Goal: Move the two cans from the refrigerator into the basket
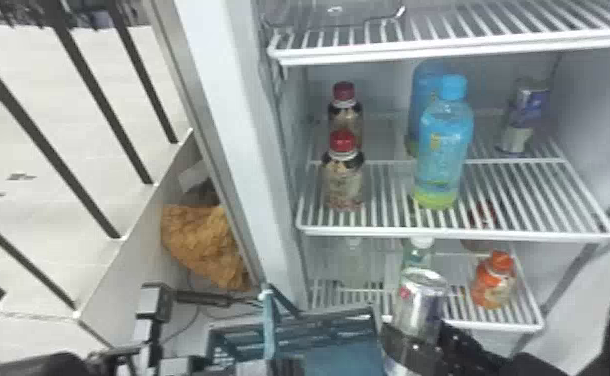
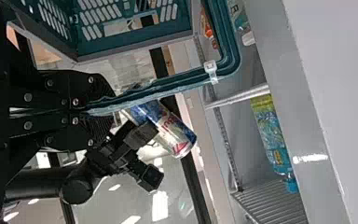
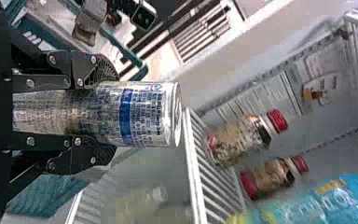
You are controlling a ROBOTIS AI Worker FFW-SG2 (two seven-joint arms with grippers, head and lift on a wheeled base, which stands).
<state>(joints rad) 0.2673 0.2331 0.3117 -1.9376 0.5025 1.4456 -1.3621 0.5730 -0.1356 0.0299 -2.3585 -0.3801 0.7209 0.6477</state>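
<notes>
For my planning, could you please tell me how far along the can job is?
One can looks already off the shelves. It is in hand, gripped by the right claw; the left claw grips the handle of the basket. Remaining: that can into the basket, then the other can, back right in the refrigerator.

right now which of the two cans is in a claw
The silver can, clasped by the right claw. The other can is on the shelf, toward the back, right of the blue bottles.
</notes>
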